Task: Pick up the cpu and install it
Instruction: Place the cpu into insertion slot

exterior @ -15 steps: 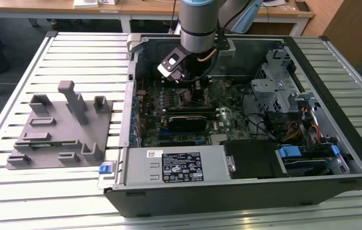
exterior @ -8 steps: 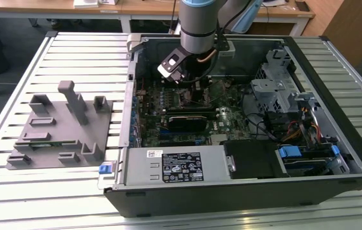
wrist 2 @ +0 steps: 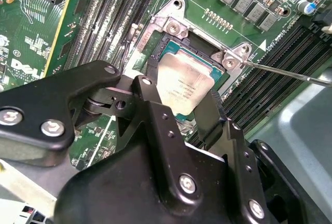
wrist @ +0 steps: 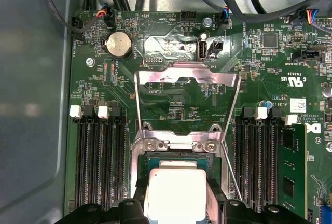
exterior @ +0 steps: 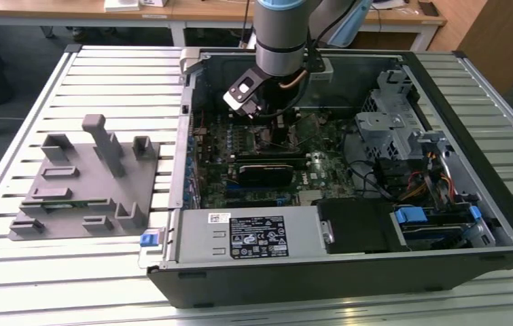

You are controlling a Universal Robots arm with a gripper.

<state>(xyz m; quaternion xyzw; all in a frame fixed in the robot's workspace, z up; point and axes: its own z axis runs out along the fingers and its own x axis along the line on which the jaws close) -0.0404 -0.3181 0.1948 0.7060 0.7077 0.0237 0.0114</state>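
The cpu, a small square chip with a pale silver top, lies level at the open socket on the green motherboard. In the first wrist view the cpu sits just below the socket's hinge. My gripper reaches down over it, one black finger against each of two opposite edges, shut on the chip. I cannot tell whether the chip rests fully in the socket or hovers just above it. In the exterior view my gripper is low inside the computer case, over the board's upper middle.
The socket's metal load plate is swung open and its thin lever sticks out sideways. Memory slots flank the socket, one with a green stick. A grey plastic fixture stands on the slatted table at the exterior view's left.
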